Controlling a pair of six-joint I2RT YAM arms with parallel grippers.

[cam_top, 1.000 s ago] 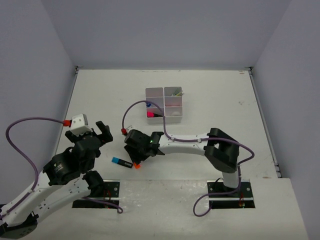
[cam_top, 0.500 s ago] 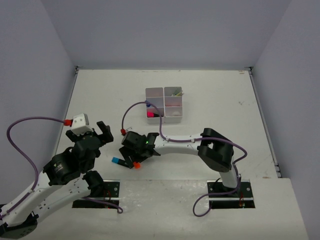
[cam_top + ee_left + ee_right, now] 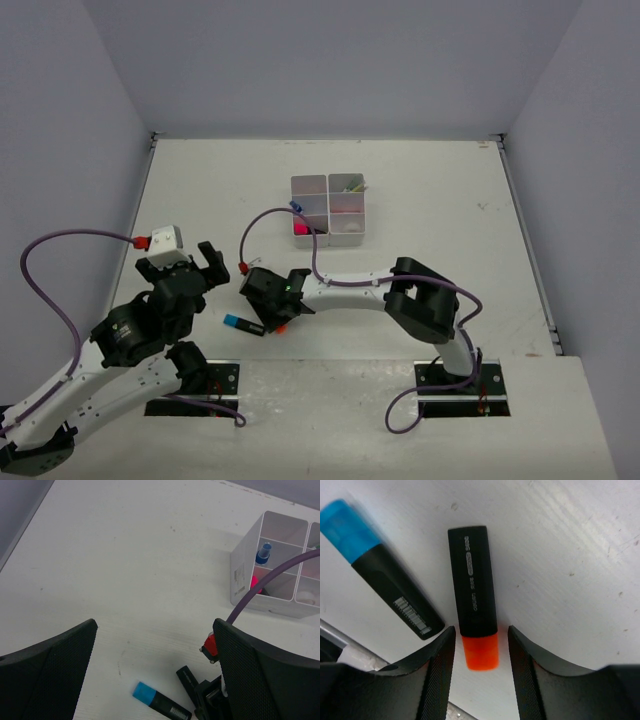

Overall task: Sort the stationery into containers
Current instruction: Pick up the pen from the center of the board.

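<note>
The tray (image 3: 243, 575) has some things. My right gripper (image 3: 480, 636) sits loose around the orange marker (image 3: 472, 590) (blue marker (image 3: 390, 595) waits); left gripper (image 3: 155, 625) spread wide.

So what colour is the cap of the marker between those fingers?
The cap is orange, the body black; best seen in the right wrist view.

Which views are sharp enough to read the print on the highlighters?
Right wrist: print on the orange highlighter is legible; the blue highlighter looks softer at its cap. Left wrist: the blue one is sharp but its print too small. Top external: evenly lit, both too small.
</note>
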